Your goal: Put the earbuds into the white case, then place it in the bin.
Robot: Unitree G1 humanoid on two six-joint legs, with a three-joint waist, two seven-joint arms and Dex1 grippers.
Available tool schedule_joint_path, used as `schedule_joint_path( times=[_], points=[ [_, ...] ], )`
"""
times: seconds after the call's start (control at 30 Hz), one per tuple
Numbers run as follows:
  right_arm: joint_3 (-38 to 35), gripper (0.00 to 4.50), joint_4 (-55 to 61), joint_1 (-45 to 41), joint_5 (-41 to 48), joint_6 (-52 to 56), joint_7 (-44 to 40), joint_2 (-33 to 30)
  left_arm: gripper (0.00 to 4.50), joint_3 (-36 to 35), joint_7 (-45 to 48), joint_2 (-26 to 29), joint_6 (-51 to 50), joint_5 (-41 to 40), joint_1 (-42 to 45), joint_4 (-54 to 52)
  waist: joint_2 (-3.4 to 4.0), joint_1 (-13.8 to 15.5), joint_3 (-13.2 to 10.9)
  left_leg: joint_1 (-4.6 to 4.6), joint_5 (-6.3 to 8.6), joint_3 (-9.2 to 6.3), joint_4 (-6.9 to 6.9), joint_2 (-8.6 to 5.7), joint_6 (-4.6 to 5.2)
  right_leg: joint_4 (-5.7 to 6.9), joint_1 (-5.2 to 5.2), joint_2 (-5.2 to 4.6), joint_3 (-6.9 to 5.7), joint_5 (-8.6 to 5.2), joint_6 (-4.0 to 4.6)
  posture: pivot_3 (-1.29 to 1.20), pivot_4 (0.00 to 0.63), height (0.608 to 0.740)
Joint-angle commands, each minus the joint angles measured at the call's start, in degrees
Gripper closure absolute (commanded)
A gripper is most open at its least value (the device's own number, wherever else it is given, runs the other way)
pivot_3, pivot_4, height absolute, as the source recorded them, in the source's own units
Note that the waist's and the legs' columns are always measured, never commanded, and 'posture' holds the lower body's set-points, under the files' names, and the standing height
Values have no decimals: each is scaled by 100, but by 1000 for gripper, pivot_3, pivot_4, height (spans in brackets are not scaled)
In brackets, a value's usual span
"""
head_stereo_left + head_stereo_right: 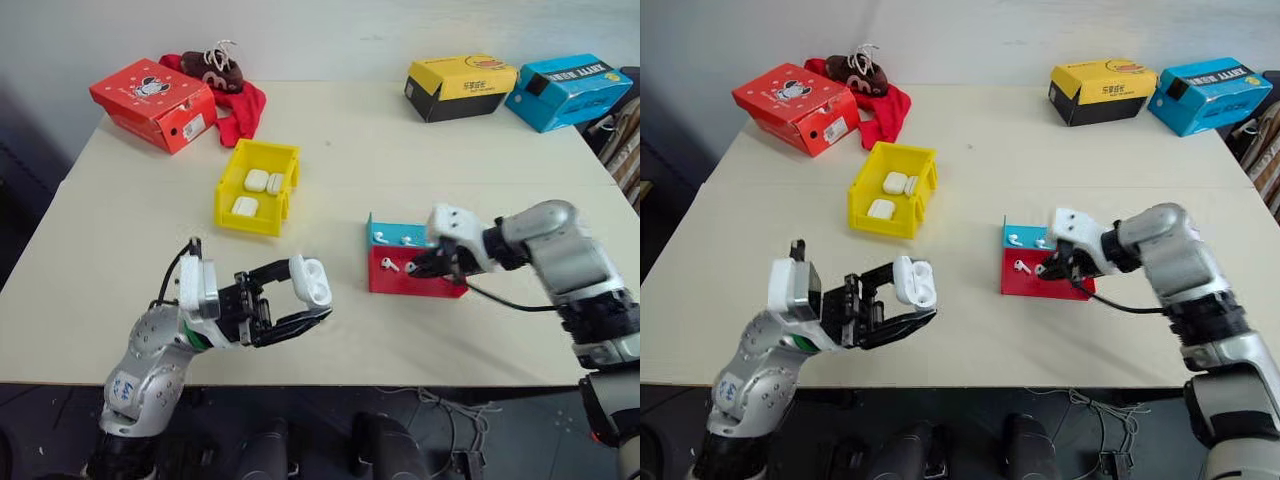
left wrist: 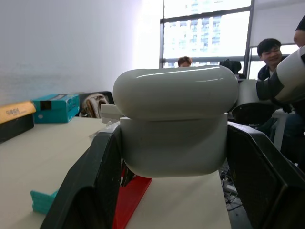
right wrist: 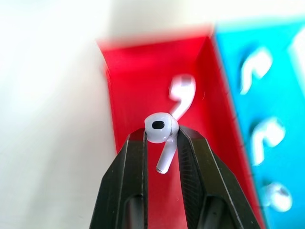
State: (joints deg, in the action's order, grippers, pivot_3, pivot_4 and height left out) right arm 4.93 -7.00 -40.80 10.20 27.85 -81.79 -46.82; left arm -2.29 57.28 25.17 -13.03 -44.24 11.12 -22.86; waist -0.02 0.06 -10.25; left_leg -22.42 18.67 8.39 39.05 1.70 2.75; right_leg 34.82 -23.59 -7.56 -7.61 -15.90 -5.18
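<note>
My left gripper point(image 1: 312, 290) is shut on the white case point(image 1: 311, 281), held above the table's near left part with its lid wide open. In the left wrist view the case point(image 2: 176, 124) sits between the two black fingers point(image 2: 90, 186). My right gripper point(image 3: 162, 140) is shut on one earbud point(image 3: 159, 128), just above the red half of the red and blue tray point(image 1: 385, 283). Another earbud point(image 3: 183, 93) lies in the red half, and three earbuds point(image 3: 267, 136) lie in the blue half. The yellow bin point(image 1: 228, 190) stands mid-table and holds white cases point(image 1: 256, 180).
A red box point(image 1: 152, 102) and a red cloth with a brown shoe point(image 1: 225, 70) lie at the far left. A yellow cardboard box point(image 1: 460, 88) and a blue box point(image 1: 568, 90) stand at the far right. People point(image 2: 271, 52) sit beyond the table.
</note>
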Motion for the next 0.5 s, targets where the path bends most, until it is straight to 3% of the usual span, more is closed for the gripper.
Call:
schedule_joint_path(
  times=[0.03, 0.13, 0.23, 0.27, 0.5],
  points=[
    [-1329, 4043, 768, 235, 1704, 535, 112, 375, 1686, -150, 209, 23, -368, -580, 404, 256, 0, -19, 0, 2, 1, 0, 0, -1, 2, 0, 3, 0, 0, 0, -1, 0, 150, 740],
    [-2215, 4043, 1657, 561, 3168, 1165, 945, 1167, 1686, -134, 414, 42, -891, -1031, 733, 509, -5, -59, -3, 4, 1, 2, -2, 7, -1, 5, 6, 7, 4, 1, -1, 0, 150, 740],
    [-2545, 4043, 2572, 738, 4246, 1431, 2521, 2279, 1686, -79, 677, -27, -1201, -1232, 1004, 797, -3, -69, -4, 6, -5, -1, -7, 10, -9, 29, 4, 11, 3, 0, -1, 0, 150, 740],
    [-2507, 4043, 2788, 791, 4360, 1401, 2756, 2469, 1686, -70, 719, -52, -1251, -1233, 1077, 868, -3, -63, -4, 5, -5, 1, -7, 9, -10, 32, 1, 11, 5, 0, -1, 0, 150, 740],
    [-1319, 4043, 3343, 1118, 3552, -44, 2231, 2777, 1686, -59, 670, -384, -1456, -1184, 1415, 1082, -3, -27, -4, 1, 3, 8, -5, -8, 7, 20, 2, 12, 8, 6, -11, 0, 150, 740]
  ],
)
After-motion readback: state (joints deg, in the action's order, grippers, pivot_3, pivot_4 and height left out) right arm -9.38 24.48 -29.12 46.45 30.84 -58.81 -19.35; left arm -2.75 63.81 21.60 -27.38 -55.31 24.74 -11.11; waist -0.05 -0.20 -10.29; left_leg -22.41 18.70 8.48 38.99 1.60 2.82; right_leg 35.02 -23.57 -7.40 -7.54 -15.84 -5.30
